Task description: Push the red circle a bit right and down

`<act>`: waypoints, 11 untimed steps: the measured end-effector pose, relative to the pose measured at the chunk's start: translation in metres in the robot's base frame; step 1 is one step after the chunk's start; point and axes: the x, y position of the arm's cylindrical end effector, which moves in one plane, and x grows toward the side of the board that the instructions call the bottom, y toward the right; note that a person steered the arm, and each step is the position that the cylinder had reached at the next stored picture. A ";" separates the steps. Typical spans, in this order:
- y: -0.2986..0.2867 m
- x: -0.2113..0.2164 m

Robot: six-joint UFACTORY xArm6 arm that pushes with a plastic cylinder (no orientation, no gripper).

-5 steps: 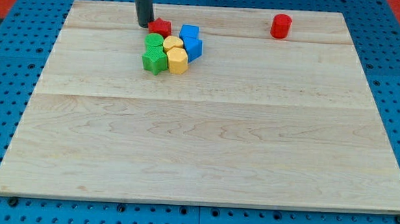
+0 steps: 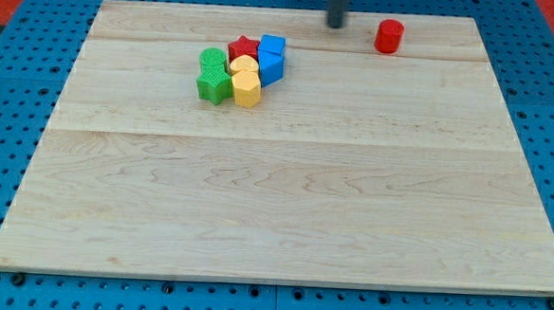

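On the wooden board [image 2: 284, 203], left to right: green blocks [image 2: 212, 76], yellow blocks [image 2: 246, 81], a red star [image 2: 243, 48] and blue blocks [image 2: 271, 58] cluster together, then my tip [image 2: 335, 25], a jawless rod, left of the red circle [image 2: 389, 36] near the view's top

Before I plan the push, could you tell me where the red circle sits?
The red circle stands alone near the board's top edge, towards the view's right, just right of my tip.
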 end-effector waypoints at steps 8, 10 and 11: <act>0.130 0.067; 0.070 0.113; 0.036 0.143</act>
